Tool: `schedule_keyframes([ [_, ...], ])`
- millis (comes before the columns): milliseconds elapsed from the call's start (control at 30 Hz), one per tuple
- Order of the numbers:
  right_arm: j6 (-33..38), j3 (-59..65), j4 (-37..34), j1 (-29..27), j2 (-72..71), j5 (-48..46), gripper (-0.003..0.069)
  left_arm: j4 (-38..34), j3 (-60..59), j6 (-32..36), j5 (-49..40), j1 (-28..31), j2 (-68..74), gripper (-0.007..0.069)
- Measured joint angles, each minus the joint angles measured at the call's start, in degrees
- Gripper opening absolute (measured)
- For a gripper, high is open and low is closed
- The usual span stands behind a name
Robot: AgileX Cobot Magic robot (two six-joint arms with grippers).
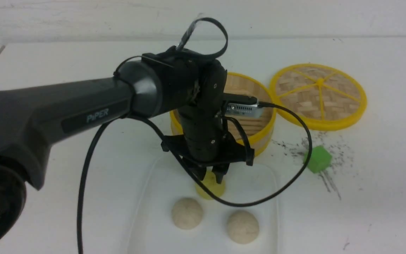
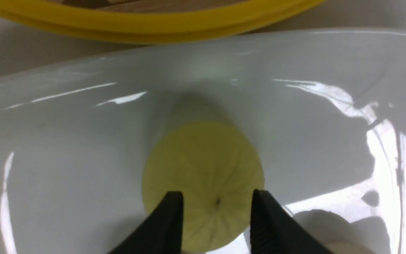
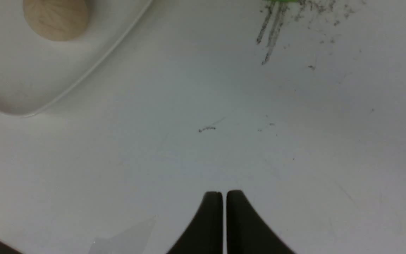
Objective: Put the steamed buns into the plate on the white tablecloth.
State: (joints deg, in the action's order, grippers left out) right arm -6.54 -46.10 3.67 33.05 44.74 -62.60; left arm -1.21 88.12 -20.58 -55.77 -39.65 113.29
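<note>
The white plate [image 1: 263,187] lies on the white tablecloth [image 1: 365,197]. Three steamed buns sit in it: two speckled beige ones [image 1: 187,213] [image 1: 242,226] near the front and a pale yellow one [image 1: 210,188] behind them. My left gripper [image 1: 211,176] hangs just over the yellow bun [image 2: 203,176], jaws apart, fingertips [image 2: 174,208] above its top, holding nothing. In the left wrist view the plate [image 2: 65,141] fills the frame. My right gripper [image 3: 224,194] is shut and empty over bare cloth, right of the plate's corner [image 3: 19,81], where one beige bun [image 3: 56,17] shows.
The round yellow-rimmed bamboo steamer [image 1: 259,116] stands right behind the plate, partly hidden by my left wrist; its rim shows in the left wrist view [image 2: 153,24]. Its lid [image 1: 318,96] lies to the right. A green cube [image 1: 318,159] sits among dark scratch marks right of the plate.
</note>
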Motion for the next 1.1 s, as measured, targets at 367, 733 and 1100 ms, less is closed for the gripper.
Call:
schedule_keyframes([
  [367,-11.8,4.02,3.06,0.0,-32.38,4.12,0.0045,1.21,0.0,0.05,0.69,0.0,-5.7,0.0423],
  [733,-7.12,22.79,2.89,0.0,-36.75,35.89,-0.0015,2.62,0.0,0.05,0.36,0.0,-12.79,0.0254],
  [1100,0.53,23.51,-2.54,0.0,-35.2,34.78,-0.0015,2.79,0.0,0.1,-0.1,0.0,-12.79,0.0002],
])
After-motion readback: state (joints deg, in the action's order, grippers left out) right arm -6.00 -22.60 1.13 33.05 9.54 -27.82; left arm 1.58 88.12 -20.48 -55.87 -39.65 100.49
